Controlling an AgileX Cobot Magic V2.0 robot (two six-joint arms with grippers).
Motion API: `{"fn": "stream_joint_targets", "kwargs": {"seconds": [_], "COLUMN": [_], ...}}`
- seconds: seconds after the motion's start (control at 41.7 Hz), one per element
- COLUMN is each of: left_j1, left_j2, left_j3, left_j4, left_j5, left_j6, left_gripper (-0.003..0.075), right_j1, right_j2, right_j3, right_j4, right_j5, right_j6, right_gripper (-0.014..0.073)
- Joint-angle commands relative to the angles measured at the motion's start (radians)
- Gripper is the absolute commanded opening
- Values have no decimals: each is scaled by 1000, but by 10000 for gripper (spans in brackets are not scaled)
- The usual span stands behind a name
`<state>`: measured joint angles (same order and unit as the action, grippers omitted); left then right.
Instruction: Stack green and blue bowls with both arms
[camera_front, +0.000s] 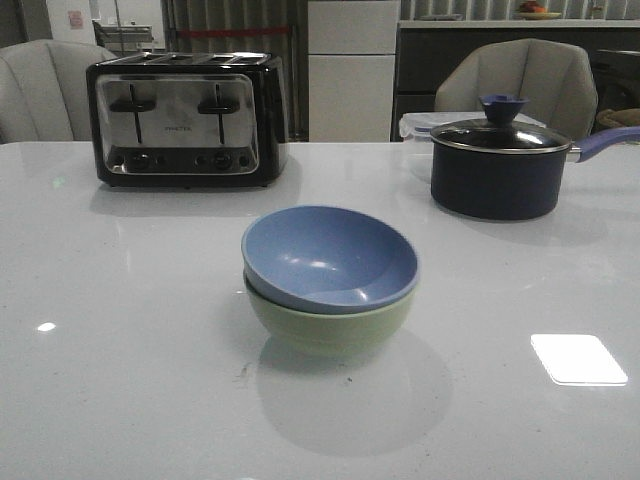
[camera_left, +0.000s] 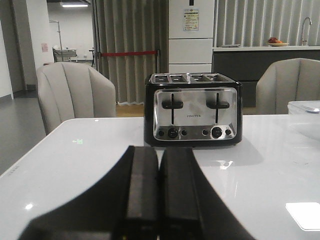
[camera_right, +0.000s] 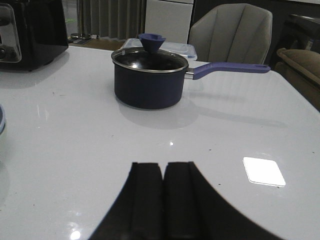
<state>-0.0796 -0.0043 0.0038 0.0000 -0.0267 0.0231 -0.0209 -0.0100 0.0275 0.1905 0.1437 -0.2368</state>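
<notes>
In the front view the dusty blue bowl sits tilted inside the pale green bowl at the middle of the white table. Neither arm shows in the front view. In the left wrist view my left gripper is shut and empty, well above the table, facing the toaster. In the right wrist view my right gripper is shut and empty, facing the saucepan. A sliver of the stacked bowls shows at the edge of the right wrist view.
A black and chrome toaster stands at the back left; it also shows in the left wrist view. A dark lidded saucepan with a blue handle stands at the back right, a clear lidded container behind it. Chairs stand beyond the table.
</notes>
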Motion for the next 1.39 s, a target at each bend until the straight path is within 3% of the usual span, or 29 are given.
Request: {"fn": "stream_joint_targets", "kwargs": {"seconds": [0.0,0.192,0.336,0.408,0.6,0.792,1.367], "left_j1": [-3,-3,-3,-3,-3,-3,-3], "left_j2": [-19,-19,-19,-19,-19,-19,-19], "left_j3": [5,5,5,5,5,5,5], "left_j4": [0,0,0,0,0,0,0], "left_j5": [-83,-83,-83,-83,-83,-83,-83], "left_j6": [-3,-3,-3,-3,-3,-3,-3], "left_gripper": [94,94,94,94,94,94,94], "right_j1": [-6,-5,-6,-6,-6,-6,-6], "right_j2": [-13,-20,-21,-21,-21,-21,-21], "right_j3": [-3,-3,-3,-3,-3,-3,-3], "right_j4": [-2,-10,-229,-244,-226,-96,-96], "right_j5": [-100,-144,-191,-203,-204,-205,-206], "right_j6": [-12,6,258,318,294,136,137], "right_gripper": [29,29,30,29,29,29,29]}}
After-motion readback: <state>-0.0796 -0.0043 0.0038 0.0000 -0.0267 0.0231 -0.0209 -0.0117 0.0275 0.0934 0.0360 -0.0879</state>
